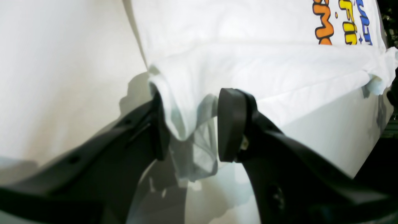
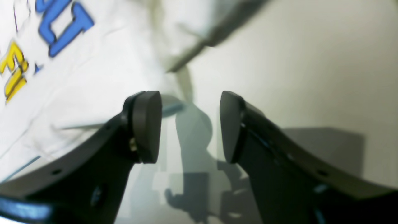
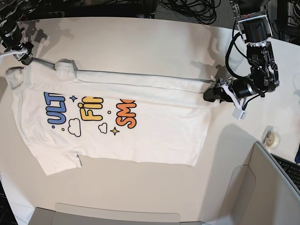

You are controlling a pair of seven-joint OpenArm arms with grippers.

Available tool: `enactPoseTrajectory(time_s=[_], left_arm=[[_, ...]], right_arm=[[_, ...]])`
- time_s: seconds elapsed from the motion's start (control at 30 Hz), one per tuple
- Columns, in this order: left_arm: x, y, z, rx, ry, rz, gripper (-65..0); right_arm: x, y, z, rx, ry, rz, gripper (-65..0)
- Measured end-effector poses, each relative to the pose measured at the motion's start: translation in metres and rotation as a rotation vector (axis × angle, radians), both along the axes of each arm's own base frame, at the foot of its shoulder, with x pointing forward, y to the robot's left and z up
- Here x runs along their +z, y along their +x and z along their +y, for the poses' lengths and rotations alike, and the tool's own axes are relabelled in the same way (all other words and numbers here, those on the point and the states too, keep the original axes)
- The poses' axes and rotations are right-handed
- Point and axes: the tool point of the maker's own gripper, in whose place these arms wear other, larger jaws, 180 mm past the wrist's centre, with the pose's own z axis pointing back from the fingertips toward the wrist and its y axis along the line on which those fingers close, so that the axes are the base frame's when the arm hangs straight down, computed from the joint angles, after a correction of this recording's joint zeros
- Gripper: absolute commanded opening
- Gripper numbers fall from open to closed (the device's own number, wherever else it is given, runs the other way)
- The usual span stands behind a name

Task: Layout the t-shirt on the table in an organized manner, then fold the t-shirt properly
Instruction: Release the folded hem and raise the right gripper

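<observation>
The grey panel (image 3: 262, 187) at the table's near right corner lies closest to the base camera, with a keyboard (image 3: 289, 169) showing at its right edge.

Going left to right across the table (image 3: 154, 42): the right gripper (image 2: 190, 126) hangs at the far left corner, its two dark pads (image 2: 146, 124) spread apart with only bare tabletop and shadow between them, just beside the shirt's edge and holding nothing.

The t-shirt (image 3: 140, 126) lies print-up across the left and middle of the table, reaching from the left edge to past the centre. Its far long side is folded over in a narrow band running the shirt's length, covering the tops of the blue, yellow and orange letters.

The left gripper (image 1: 189, 124) sits at the right end of that folded band, toward the table's right edge, its fingers pinching a bunched fold of white cloth between the pads.

A small roll of tape (image 3: 271, 138) rests near the right edge
</observation>
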Motion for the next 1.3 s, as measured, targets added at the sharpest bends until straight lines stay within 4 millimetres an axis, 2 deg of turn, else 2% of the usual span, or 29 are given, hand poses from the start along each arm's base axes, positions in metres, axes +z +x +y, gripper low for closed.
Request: enactPoseTrajectory(time_s=[0.13, 0.3, 0.37, 0.53, 0.6, 0.9, 1.03, 1.17, 1.3], left_arm=[[0.0, 0.0, 0.0, 0.0, 0.0, 0.0, -42.3], [-0.001, -0.001, 0.0, 0.0, 0.0, 0.002, -42.3], [-0.002, -0.003, 0.0, 0.003, -0.003, 0.004, -42.3], [-0.002, -0.003, -0.001, 0.005, -0.006, 0.003, -42.3], [-0.002, -0.003, -0.001, 0.005, -0.007, 0.003, -42.3], [-0.002, -0.003, -0.001, 0.005, -0.007, 0.003, -42.3], [-0.002, -0.003, -0.001, 0.005, -0.007, 0.002, -42.3], [-0.002, -0.004, -0.001, 0.006, -0.008, 0.004, -42.3], [-0.002, -0.003, -0.001, 0.002, -0.007, 0.001, -42.3]], right_arm=[[-0.005, 0.007, 0.007, 0.053, -0.033, 0.031, -34.4], [-0.006, 0.007, 0.008, 0.06, -0.036, 0.038, -35.2], [-0.006, 0.007, 0.009, 0.061, -0.036, 0.038, -40.4], [-0.006, 0.007, 0.009, 0.062, -0.036, 0.038, -60.1], [-0.007, 0.012, 0.013, 0.085, -0.04, 0.043, -65.0], [-0.005, 0.035, 0.04, 0.186, -0.016, 0.011, -65.0], [0.016, 0.047, 0.049, 0.215, -0.013, -0.071, -65.0], [0.042, 0.071, 0.05, 0.22, -0.033, -0.169, -65.0], [0.058, 0.093, 0.053, 0.219, -0.027, -0.238, -65.0]])
